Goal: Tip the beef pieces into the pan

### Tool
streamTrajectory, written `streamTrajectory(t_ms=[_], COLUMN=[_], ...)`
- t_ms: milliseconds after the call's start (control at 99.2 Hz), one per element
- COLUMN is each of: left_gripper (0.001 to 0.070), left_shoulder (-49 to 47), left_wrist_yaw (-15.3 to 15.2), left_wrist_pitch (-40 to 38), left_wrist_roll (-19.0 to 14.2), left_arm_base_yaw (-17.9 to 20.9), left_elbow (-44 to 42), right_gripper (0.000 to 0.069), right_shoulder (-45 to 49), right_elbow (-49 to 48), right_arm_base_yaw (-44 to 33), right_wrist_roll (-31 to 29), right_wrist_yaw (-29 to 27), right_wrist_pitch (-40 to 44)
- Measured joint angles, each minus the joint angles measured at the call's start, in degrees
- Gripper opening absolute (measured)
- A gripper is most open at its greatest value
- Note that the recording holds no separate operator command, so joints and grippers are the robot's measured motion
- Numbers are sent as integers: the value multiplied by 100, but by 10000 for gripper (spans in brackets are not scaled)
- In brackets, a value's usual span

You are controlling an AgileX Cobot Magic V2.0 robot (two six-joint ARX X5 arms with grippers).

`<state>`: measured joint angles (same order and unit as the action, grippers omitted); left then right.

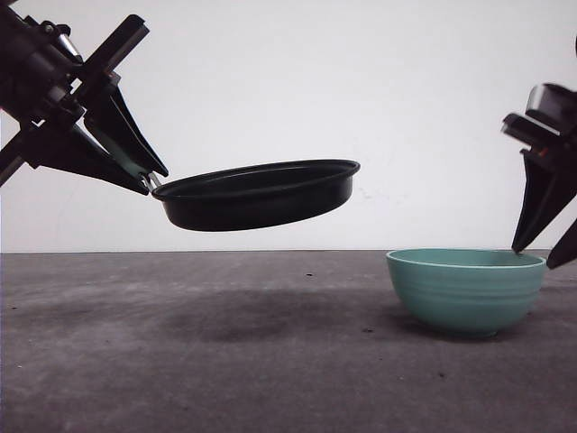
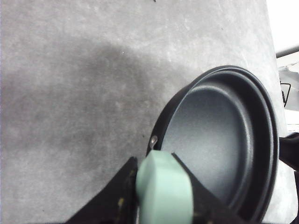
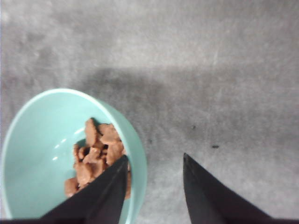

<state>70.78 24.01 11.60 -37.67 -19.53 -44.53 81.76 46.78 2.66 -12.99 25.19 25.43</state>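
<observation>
The left gripper [image 1: 135, 176] has its fingers [image 2: 119, 196] closed on the mint-green handle [image 2: 163, 191] of the pan [image 1: 257, 194], one dark finger on each side of it in the left wrist view. Held that way, the pan hangs in the air well above the surface [image 1: 180, 361], its far rim tipped slightly up toward 2 o'clock in the front view, and its shadow lies on the surface below it. Its black inside looks bare in the left wrist view, though the part nearest the handle is hidden. In the front view the gripper sits at about 10 o'clock from the pan. The right gripper [image 3: 154, 186] has its fingers [image 3: 100, 193] spread apart with the bowl's rim between them; in the right wrist view one finger reaches over the rim of the bowl [image 1: 466, 290] and the other stands outside it over the surface. In the front view the fingertips hang at the bowl's right rim, at about 3 o'clock, and whether they touch it I cannot tell. The beef pieces [image 3: 96, 156] lie heaped inside the bowl, just beside the inner finger. The bowl, teal and ribbed, rests on the surface at about 4 o'clock from the pan, well apart from it.
</observation>
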Motion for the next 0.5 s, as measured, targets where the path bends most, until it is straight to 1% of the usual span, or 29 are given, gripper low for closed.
streamTrajectory(t_ms=[292, 504], left_gripper=[59, 59], left_shoulder=[0, 0], left_wrist_yaw=[-74, -74], left_wrist_pitch=[0, 2], left_wrist_roll=[-2, -2], left_arm_base_yaw=[0, 0], left_elbow=[0, 0], right_gripper=[224, 191], right_shoulder=[522, 817], right_elbow=[0, 0], right_arm_base_yaw=[125, 155], right_wrist_roll=[-105, -240], right_wrist_yaw=[-50, -46], right_wrist_pitch=[-452, -603])
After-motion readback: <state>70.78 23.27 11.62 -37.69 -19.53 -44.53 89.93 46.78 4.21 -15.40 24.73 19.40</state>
